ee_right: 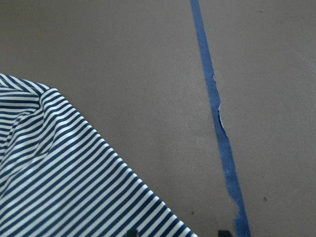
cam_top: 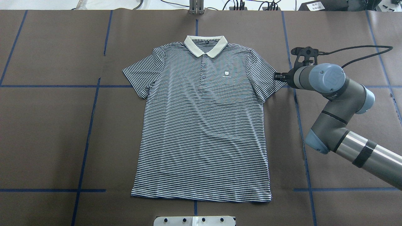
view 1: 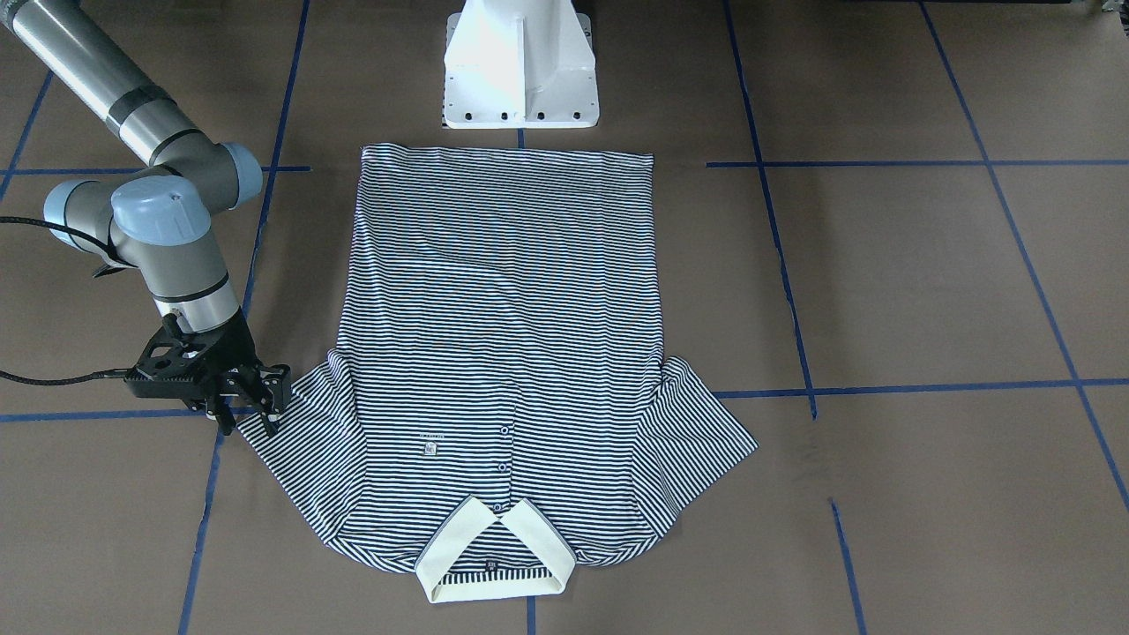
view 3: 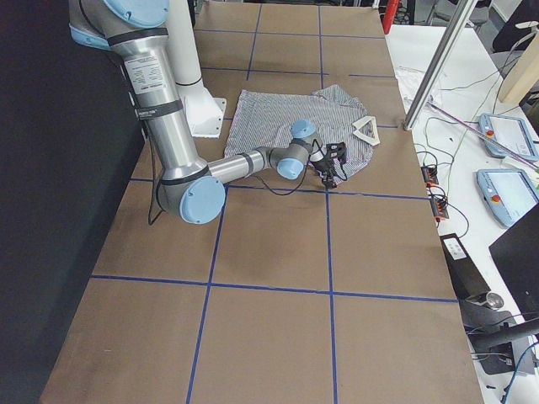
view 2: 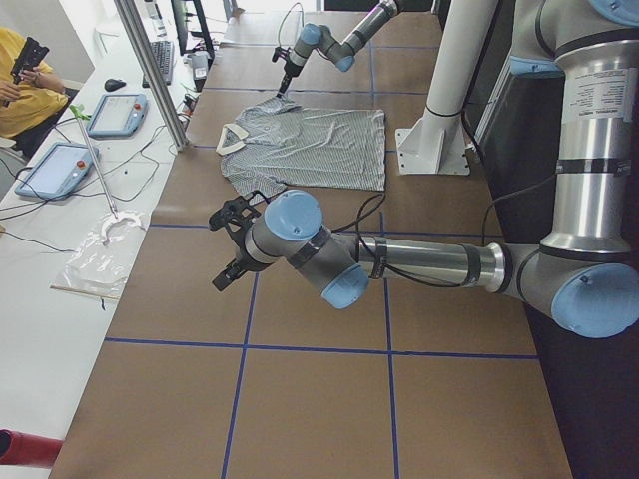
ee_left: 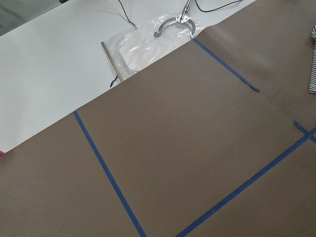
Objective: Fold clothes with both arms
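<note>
The striped polo shirt (cam_top: 204, 125) lies flat and face up on the brown table, cream collar (cam_top: 205, 44) at the far side from the robot's base. My right gripper (view 1: 250, 413) stands open at the outer hem of one short sleeve (ee_right: 64, 182). In the right wrist view the sleeve's edge runs in between the two fingertips (ee_right: 131, 232). My left gripper (view 2: 222, 247) shows only in the exterior left view. It hovers over bare table well off the shirt (view 2: 300, 145), and it is open. Its wrist camera catches just a sliver of the shirt (ee_left: 312, 64).
The white pedestal base (view 1: 520, 66) stands just behind the shirt's bottom hem. Blue tape lines (ee_right: 217, 113) cross the table. A side bench holds a plastic bag (ee_left: 148, 42) and tablets (view 2: 55, 165), and a seated person (view 2: 25, 95) is beyond it. A metal post (view 2: 150, 70) rises at the table's edge.
</note>
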Robot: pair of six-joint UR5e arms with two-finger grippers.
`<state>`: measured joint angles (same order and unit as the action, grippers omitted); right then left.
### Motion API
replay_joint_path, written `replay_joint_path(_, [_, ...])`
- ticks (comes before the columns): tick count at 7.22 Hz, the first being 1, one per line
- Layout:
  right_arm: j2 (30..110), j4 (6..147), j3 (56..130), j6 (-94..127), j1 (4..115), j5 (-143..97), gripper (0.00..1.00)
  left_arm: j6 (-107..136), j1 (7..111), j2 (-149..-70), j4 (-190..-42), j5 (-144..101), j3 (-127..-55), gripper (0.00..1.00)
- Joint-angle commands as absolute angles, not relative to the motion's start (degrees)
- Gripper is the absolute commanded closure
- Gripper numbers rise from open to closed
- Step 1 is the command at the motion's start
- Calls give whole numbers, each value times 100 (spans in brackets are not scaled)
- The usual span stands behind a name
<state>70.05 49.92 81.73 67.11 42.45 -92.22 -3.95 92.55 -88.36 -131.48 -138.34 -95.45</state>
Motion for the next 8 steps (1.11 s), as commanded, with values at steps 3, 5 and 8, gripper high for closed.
replay_joint_path(3, [6996,5001,8174,6732,4219,-9228,78,-396,9255,-8833,-13166,-13834,-9536,0])
replay_joint_path(5, [6979,5053,8270,6715,4236,-9255,100,-404,9255,-8833,-13175,-13834,-9536,0])
replay_joint_path(8, [6525,6952,9208,6758,4236,-9220,100,-404,9246,-8833,-13175,-13834,-9536,0])
